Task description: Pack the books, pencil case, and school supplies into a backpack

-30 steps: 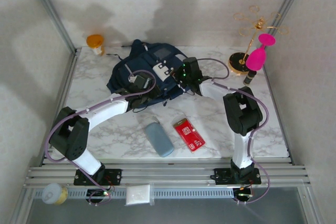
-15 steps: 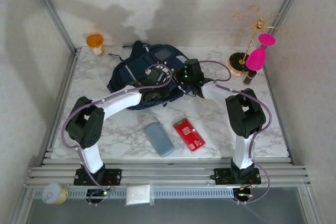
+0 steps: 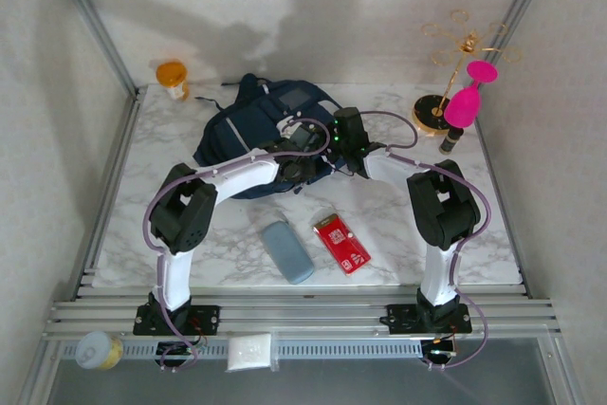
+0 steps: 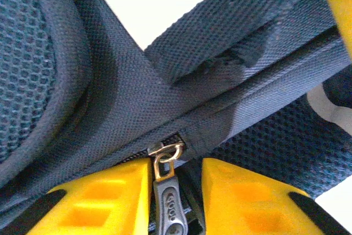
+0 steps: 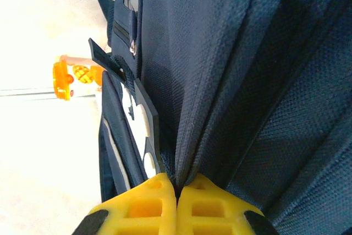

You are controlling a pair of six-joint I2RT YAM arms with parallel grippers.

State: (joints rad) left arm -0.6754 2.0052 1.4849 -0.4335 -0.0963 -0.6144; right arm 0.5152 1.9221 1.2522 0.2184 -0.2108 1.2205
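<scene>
The navy backpack (image 3: 248,125) lies at the back of the table, left of centre. My left gripper (image 3: 302,164) is at its near right edge. In the left wrist view the left gripper (image 4: 176,171) is open, its yellow fingers either side of a grey zipper pull (image 4: 170,196) on a brass ring. My right gripper (image 3: 335,137) is at the bag's right side; in the right wrist view the right gripper (image 5: 177,182) is shut on a fold of the backpack fabric (image 5: 220,81). The grey-blue pencil case (image 3: 287,251) and the red packet (image 3: 341,243) lie on the near table. The books are out of view.
An orange cup (image 3: 173,75) stands at the back left corner. A gold stand with pink pieces (image 3: 463,92) and a small dark bottle (image 3: 452,139) stand at the back right. A white packet (image 3: 251,351) lies on the rail below the table.
My left arm has swung right along the backpack's near edge, bringing its gripper close to the right gripper. The right arm has hardly moved.
</scene>
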